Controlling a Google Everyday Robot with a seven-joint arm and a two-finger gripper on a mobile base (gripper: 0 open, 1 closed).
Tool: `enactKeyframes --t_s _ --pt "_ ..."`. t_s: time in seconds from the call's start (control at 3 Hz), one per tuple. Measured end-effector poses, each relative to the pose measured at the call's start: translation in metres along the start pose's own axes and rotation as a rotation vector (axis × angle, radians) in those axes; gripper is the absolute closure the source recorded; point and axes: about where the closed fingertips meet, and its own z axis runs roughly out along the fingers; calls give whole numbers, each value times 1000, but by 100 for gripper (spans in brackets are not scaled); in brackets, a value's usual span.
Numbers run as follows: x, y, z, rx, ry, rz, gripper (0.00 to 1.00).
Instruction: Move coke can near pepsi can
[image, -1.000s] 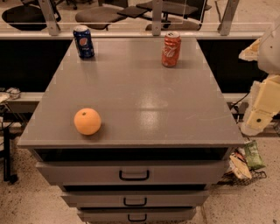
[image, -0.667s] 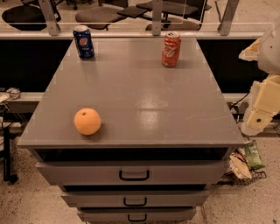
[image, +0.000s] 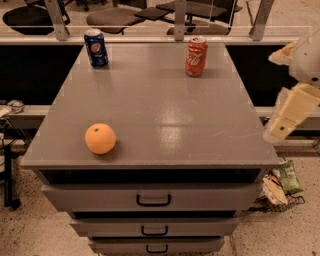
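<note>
Camera view: 1 grey tabletop (image: 165, 115) above 3 drawers (image: 152, 199), seen from the front and from above.
Gripper: the gripper (image: 286, 116) is cream-coloured and hangs just off the tabletop's right edge, towards the front right corner, touching nothing.
Gripper state: it is spread wide open.
Coke can: the coke can (image: 196, 56) stands upright at the back of the tabletop, right of centre. It is well apart from the gripper, farther back and to the left of it in this view.
Pepsi can: the pepsi can (image: 96, 48) stands upright at the back left corner, well apart from the coke can.
Markings: white script runs down the red can, its letters not readable; the blue can bears a round red-white-blue logo.
Orange: 1 orange (image: 100, 138) sits near the front left edge.
</note>
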Motion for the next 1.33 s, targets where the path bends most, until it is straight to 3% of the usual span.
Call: enactKeyframes --t_s 0.67,1.33 --pt "-35 -95 74 139 -258 61 0" --pt "-94 -177 155 213 -477 147 0"
